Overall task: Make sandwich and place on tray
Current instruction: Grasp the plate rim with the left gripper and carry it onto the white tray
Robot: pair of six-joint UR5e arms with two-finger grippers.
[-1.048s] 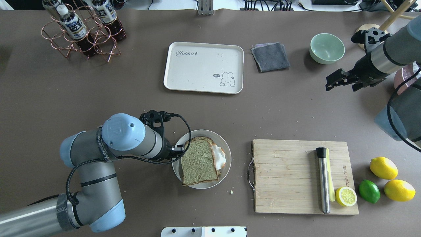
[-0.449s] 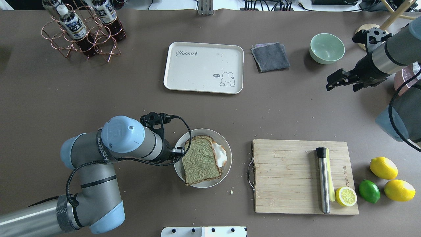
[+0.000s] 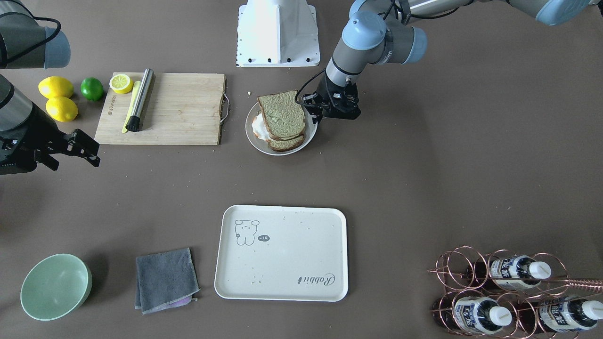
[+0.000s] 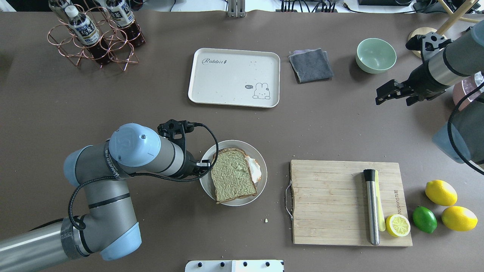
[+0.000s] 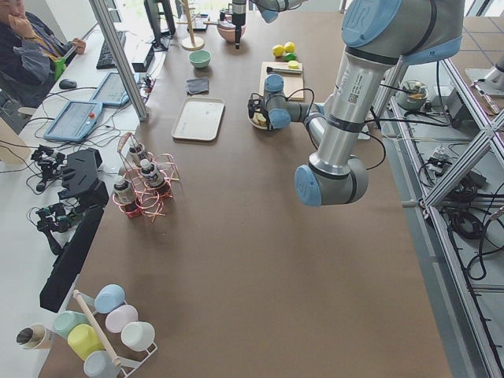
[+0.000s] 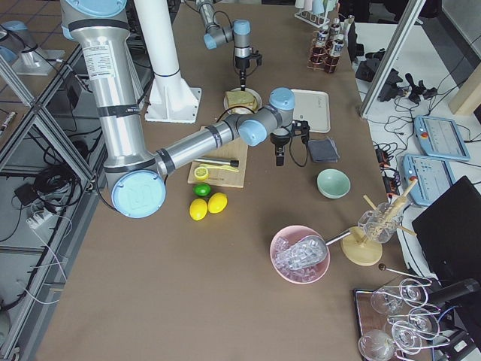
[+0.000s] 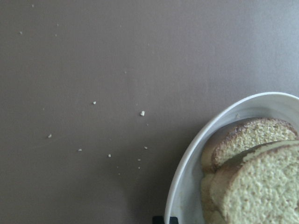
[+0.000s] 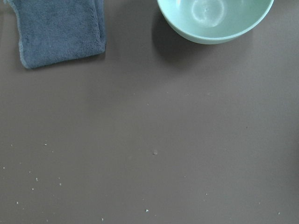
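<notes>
The sandwich [image 4: 232,175], two greenish-tan bread slices with a white fried egg [image 4: 255,172] sticking out, lies on the round white plate [image 4: 234,202]. My left gripper [image 4: 204,166] is shut on the plate's left rim; in the front-facing view the left gripper [image 3: 311,110] is at the plate's [image 3: 264,146] right edge. The left wrist view shows the plate's rim [image 7: 196,140] and the bread [image 7: 261,186]. The cream tray [image 4: 227,79] stands empty further back. My right gripper [image 4: 380,96] is open and empty at the far right, above the table.
A wooden cutting board [image 4: 329,200] with a metal muddler [image 4: 371,207] and a lemon half [image 4: 397,225] lies right of the plate. Lemons [image 4: 441,192] and a lime [image 4: 424,219] lie beside it. A green bowl [image 4: 376,55], grey cloth [image 4: 311,65] and bottle rack [image 4: 94,34] stand at the back.
My left gripper has only just begun to move the plate with the sandwich away from the robot, toward the tray. The right arm has barely moved.
</notes>
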